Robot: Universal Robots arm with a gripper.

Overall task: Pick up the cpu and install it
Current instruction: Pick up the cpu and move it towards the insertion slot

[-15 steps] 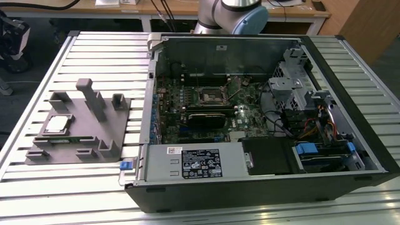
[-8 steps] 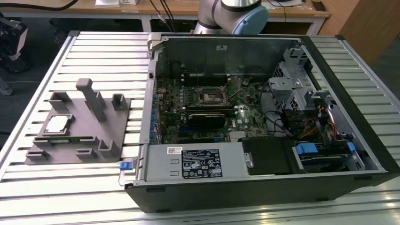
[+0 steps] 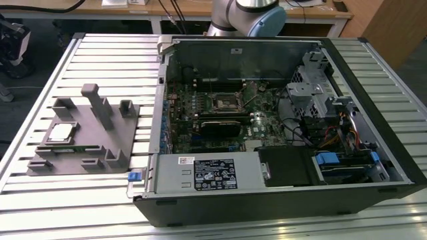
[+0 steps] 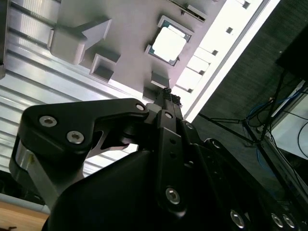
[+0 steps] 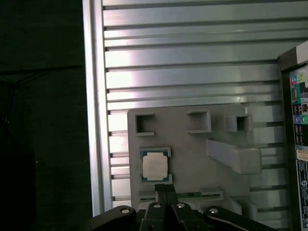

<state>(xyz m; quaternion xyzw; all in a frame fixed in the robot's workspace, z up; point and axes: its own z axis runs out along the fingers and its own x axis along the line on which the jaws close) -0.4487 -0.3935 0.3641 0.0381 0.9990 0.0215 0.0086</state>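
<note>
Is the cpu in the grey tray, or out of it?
In the tray. In both wrist views the cpu lies flat in a square recess of the grey tray, silvery top up.

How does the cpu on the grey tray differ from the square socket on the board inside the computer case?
The cpu has a solid silvery-white top; the socket is a dark frame. The cpu lies on the grey tray, outside the computer case; the socket sits on the board inside it. Both are square and lie flat.
</note>
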